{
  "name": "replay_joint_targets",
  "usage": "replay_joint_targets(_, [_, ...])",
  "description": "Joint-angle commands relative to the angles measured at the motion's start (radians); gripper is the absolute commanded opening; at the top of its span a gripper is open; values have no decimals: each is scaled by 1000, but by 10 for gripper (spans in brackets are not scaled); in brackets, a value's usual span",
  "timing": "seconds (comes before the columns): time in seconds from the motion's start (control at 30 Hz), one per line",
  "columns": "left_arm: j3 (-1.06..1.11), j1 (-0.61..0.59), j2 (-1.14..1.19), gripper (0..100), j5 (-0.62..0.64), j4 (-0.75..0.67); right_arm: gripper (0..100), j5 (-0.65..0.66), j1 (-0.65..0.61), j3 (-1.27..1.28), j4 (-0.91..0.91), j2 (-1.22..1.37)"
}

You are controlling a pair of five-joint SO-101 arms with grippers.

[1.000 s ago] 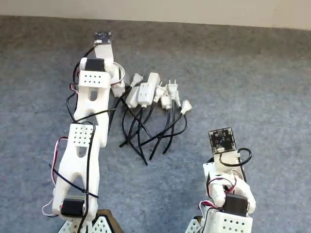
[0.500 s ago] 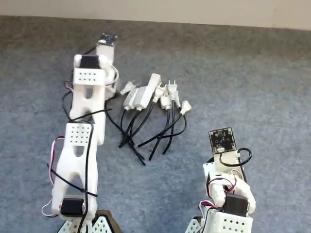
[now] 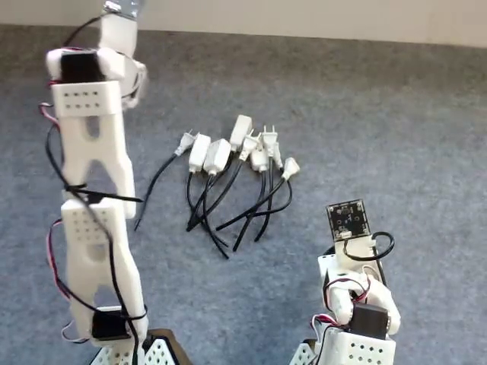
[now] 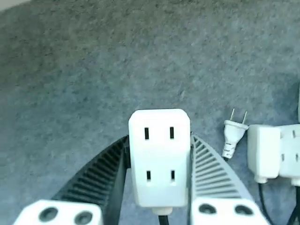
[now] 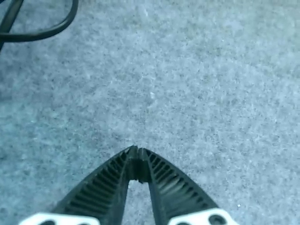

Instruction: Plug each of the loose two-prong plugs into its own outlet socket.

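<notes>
While our left end effector (image 4: 159, 139) pinches a white outlet block (image 4: 159, 159) between its two black fingers (image 4: 110, 164), one finger on each long side, the block's slotted face with two pairs of slots looks back at the wrist camera. Its black cord (image 4: 162, 220) leaves from the end nearest the wrist.

Just off to one side of this end effector we see a loose two-prong plug (image 4: 233, 133) lying on the grey worktop (image 4: 70, 70), prongs pointing away from the wrist. Close beside the plug lies a second outlet block (image 4: 274, 150); we cannot tell whether the two touch.

From above, our left arm (image 3: 87, 152) stretches far out from its base. The heap of white plugs and blocks (image 3: 236, 148), with its tangled cords (image 3: 207, 199), lies to that arm's inner side, ahead of our right arm (image 3: 354, 304), which sits folded near its base.

Our right end effector (image 5: 138, 154) has its jaws pressed together tip to tip above the grey surface. A cord loop (image 5: 47, 33) lies well ahead of those tips.
</notes>
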Motion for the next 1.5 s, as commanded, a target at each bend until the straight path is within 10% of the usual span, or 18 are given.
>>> replay_joint_targets(0.0, [74,-81,-202,56,-107,6,10,-3,-1,125,-18,-7])
replay_joint_targets(0.27, [593,-113,-427,56,-423,15,10,-3,-4,127,-18,-7])
replay_joint_targets(0.63, [1497,246,-975,30,-565,11,10,-3,-4,127,-18,-7])
replay_joint_targets(0.93, [2324,516,-1377,32,-565,-431,10,-3,-4,127,-18,-7])
replay_joint_targets(1.47, [2433,662,-1231,78,-710,-615,10,-3,-4,127,-18,-7])
